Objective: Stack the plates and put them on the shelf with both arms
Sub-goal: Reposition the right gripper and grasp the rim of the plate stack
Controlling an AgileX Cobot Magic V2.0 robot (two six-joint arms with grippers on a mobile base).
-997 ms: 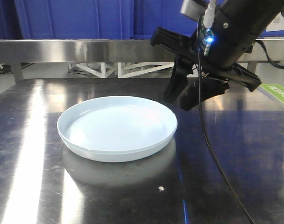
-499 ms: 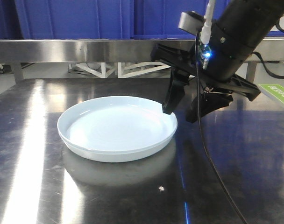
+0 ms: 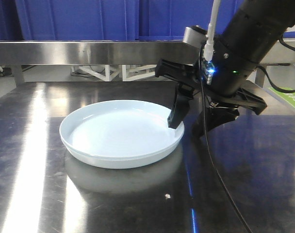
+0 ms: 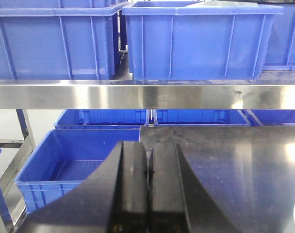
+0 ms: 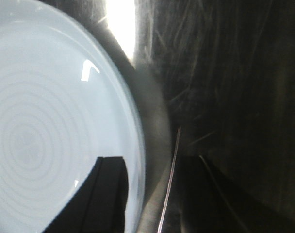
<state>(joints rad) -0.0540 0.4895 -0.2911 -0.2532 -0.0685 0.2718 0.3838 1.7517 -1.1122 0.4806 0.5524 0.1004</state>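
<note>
At the top of the front view, a steel shelf rail (image 3: 89, 52) runs the full width, with blue bins (image 3: 79, 19) stacked behind it and a white frame (image 3: 123, 72) showing below it. A green sign (image 3: 289, 98) sits at the right edge. A thin black cable (image 3: 220, 174) hangs from the right arm (image 3: 249, 43) down across the lower right of the frame. Nothing stands between the arm and the plate (image 3: 113, 133), which lies flat at centre frame.

I find the right tool (image 3: 190, 122) spread wide and straddling the plate's right rim: one finger (image 3: 175, 114) is inside the rim, the other is outside it. I cannot tell whether either finger touches the plate. The right wrist view confirms the rim passing between the two fingers.

The left tool (image 4: 148, 194) has its fingers pressed together, holding nothing, and points toward the rail and bins.

The surface (image 3: 254, 194) is dark brushed steel with strong glare streaks at left and the plate's reflection beneath it. A small pale crumb (image 3: 167, 196) lies in front of the plate.
</note>
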